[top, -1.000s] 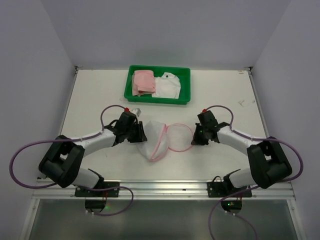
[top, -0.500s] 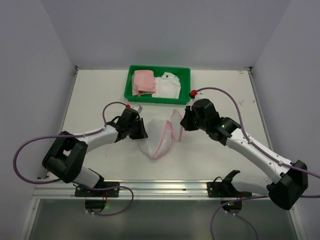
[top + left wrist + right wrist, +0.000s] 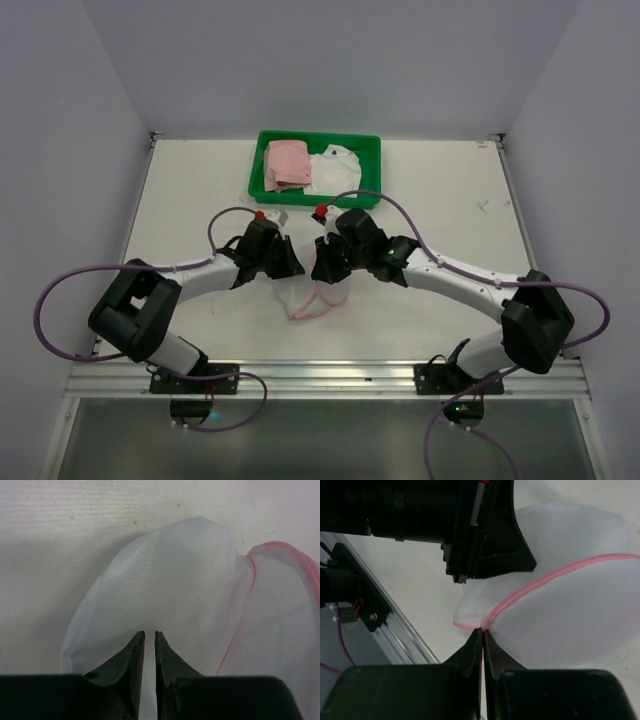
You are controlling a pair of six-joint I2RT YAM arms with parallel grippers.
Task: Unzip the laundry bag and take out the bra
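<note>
The right end effector (image 3: 324,264), pinching the laundry bag (image 3: 305,300) by its trim, has swung to centre frame — the left end effector (image 3: 290,266) hovers empty over mesh; the bag looks unzipped.

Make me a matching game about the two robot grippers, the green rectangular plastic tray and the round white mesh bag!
Things:
1. left gripper
2. right gripper
3. green rectangular plastic tray
4. round white see-through mesh laundry bag

Places or states:
A. at the back, with a folded pink cloth inside
B. fingers pinching the pink zipper trim
C. in the middle, held by one gripper only
D. fingers slightly apart over plain white mesh

Pairs: 1-D, 2-B, 3-A, 4-C
</note>
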